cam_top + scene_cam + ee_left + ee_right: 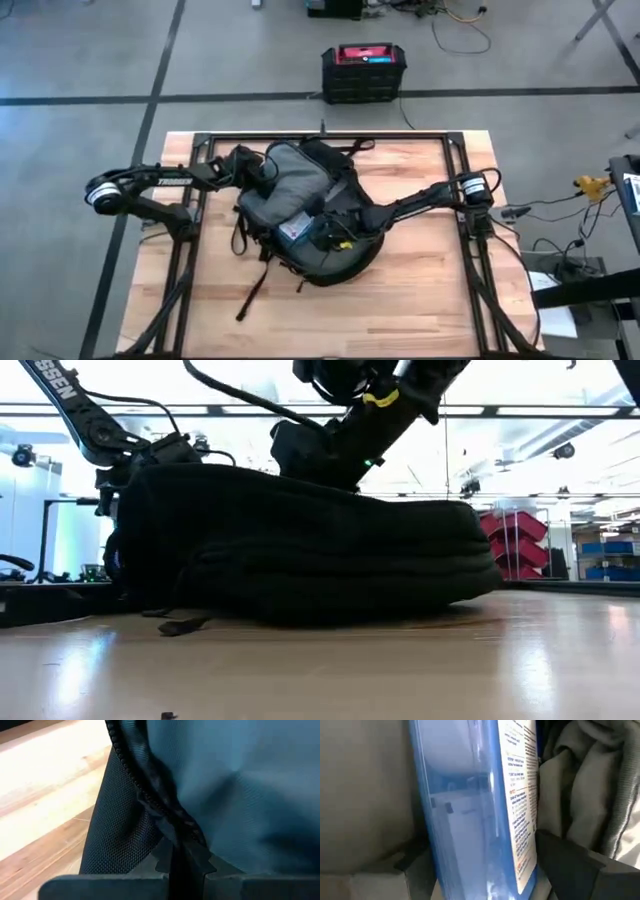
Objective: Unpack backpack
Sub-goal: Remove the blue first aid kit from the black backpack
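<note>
Black fabric of one backpack [310, 215], lying on my desk [420, 300], is being pinched at its zipper edge by my left pincer [175, 862]; my right pincer [480, 865], inside it, is gripping one blue box [475, 805].

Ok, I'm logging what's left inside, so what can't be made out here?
The blue package: label text blurred in the right wrist view, lower end cut off by the edge.
The backpack: other contents covered by grey lining and the right arm in the high view, by its black side in the low view.
</note>
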### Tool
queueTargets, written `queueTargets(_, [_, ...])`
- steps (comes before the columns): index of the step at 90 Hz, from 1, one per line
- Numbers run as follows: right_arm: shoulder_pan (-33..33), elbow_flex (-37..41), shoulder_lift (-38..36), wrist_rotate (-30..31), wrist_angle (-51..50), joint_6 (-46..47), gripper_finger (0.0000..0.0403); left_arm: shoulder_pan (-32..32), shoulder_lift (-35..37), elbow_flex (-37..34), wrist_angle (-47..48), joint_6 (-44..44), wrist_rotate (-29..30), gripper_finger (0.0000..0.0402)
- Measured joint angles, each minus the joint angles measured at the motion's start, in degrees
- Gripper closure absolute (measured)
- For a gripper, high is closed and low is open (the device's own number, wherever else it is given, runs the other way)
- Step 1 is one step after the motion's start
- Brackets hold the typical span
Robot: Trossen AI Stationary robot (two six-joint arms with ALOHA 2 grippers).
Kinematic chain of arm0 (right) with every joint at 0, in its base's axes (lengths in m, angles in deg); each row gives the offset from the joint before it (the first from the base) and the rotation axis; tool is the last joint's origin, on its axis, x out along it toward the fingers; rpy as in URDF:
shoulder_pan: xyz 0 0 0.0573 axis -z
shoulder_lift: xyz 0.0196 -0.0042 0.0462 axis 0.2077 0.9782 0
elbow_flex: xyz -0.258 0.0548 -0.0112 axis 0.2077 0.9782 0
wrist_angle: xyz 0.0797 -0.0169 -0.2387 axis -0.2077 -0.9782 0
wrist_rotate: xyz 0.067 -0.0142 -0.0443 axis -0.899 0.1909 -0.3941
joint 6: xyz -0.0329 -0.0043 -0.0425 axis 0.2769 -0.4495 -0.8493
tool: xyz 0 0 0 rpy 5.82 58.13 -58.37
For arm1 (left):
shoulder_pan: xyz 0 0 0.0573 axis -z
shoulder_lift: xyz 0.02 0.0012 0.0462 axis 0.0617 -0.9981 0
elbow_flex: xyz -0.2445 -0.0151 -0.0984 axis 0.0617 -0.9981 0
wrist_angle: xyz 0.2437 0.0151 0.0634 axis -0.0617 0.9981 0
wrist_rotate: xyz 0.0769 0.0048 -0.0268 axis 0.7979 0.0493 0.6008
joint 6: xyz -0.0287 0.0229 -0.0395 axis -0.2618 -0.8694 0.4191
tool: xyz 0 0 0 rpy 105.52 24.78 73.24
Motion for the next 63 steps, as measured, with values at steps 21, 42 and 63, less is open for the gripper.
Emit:
queueTargets(21, [-2.46, -2.07, -0.04, 2.09, 2.09, -1.82, 0.0208, 0.17, 0.10, 1.90, 0.89, -3.03, -2.13, 0.0397])
queueTargets(42, [-4.58, -2.77, -0.67, 6.18, 1.12, -2.82, 0.0253, -0.88, 0.50, 7.61, 7.14, -8.14, 0.38, 0.0397])
queueTargets(63, [-8.19, -2.73, -5.64, 5.97, -7.23, 5.94, 0.0253, -4.03, 0.66, 12.24, 13.24, -12.45, 7.13, 0.0397])
